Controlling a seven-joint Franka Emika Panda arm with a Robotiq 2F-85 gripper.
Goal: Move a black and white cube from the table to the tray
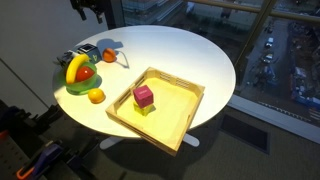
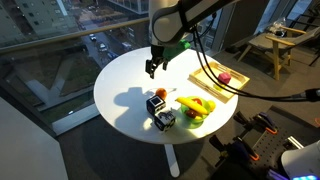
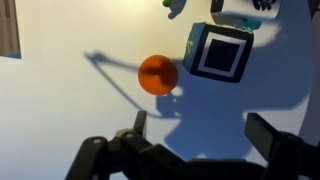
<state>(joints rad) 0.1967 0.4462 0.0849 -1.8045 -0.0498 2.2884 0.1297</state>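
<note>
A black and white cube (image 3: pixel 220 53) sits on the round white table (image 1: pixel 190 55) next to a small orange ball (image 3: pixel 158 74). It also shows in both exterior views (image 2: pixel 155 102) (image 1: pixel 88 50). A second patterned cube (image 2: pixel 165 121) stands close by, near the fruit bowl. My gripper (image 3: pixel 205 130) is open and empty. It hangs above the table, apart from the cubes, in both exterior views (image 2: pixel 152 68) (image 1: pixel 90 10). The light-wood tray (image 1: pixel 190 110) holds a magenta cube (image 1: pixel 144 96). The tray also shows in an exterior view (image 2: pixel 208 82).
A green fruit bowl (image 1: pixel 72 88) with a banana and other fruit stands by the table's edge, with a loose orange (image 1: pixel 96 96) beside it. The bowl also shows in an exterior view (image 2: pixel 196 108). Windows and a wooden chair (image 2: pixel 270 45) surround the table.
</note>
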